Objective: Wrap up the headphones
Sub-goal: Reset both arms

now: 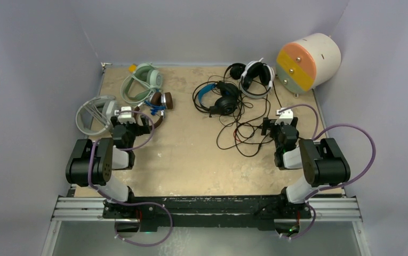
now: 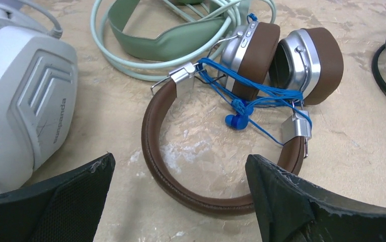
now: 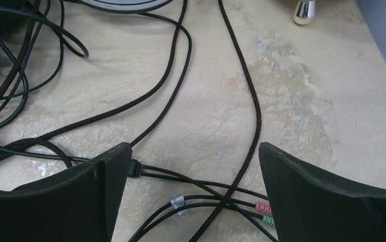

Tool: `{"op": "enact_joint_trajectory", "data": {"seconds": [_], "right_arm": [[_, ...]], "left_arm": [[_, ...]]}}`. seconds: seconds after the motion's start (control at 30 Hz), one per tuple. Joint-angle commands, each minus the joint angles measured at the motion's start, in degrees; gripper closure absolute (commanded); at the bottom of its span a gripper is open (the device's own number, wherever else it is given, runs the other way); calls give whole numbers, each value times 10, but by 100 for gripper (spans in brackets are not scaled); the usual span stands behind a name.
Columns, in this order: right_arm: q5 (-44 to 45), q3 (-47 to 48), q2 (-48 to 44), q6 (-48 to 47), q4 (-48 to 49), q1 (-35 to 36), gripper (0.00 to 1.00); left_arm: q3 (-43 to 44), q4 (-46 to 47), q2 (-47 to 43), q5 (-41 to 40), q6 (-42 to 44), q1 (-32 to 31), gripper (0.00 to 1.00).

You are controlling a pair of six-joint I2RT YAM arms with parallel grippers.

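Note:
Several headphones lie on the table: white-grey point(image 1: 96, 114), mint-green point(image 1: 143, 80) and brown point(image 1: 161, 104) at the left, black with a blue band point(image 1: 217, 98) and black-and-white point(image 1: 255, 77) at the back right. My left gripper point(image 2: 179, 159) stands open just over the brown headband point(image 2: 153, 151), holding nothing. A blue cord point(image 2: 246, 103) is wound around the brown earcups. My right gripper point(image 3: 195, 147) is open above loose black cables; pink and green plugs point(image 3: 264, 210) lie by its right finger, and a dark braided cable point(image 3: 254, 111) runs between the fingers.
A big cream cylinder point(image 1: 308, 61) with an orange-and-green face stands at the back right corner. A small yellow block point(image 1: 133, 68) sits at the back left. Tangled black cables point(image 1: 239, 133) spread over the table's right middle. Grey walls close in three sides.

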Motion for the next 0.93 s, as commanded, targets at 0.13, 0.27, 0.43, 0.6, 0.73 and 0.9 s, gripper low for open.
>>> {"op": "enact_joint_trajectory", "data": {"seconds": [0.13,0.27,0.43,0.6,0.73,0.9], "right_arm": [[-6,18,-8,-8,26,-1,1],[-2,13,-8,-13,36,-1,1],[-5,15,-8,-8,31,-1,1],[-5,14,-8,-8,31,-1,1],[-5,14,-8,-8,31,-1,1],[-5,14,-8,-8,31,-1,1]], "left_arm": [[27,-9,4,29,15,1,0],[28,-9,5,27,15,1,0],[28,-8,5,27,15,1,0],[29,-8,6,27,15,1,0],[30,-11,6,25,16,1,0],[30,-11,6,23,17,-1,0]]}}
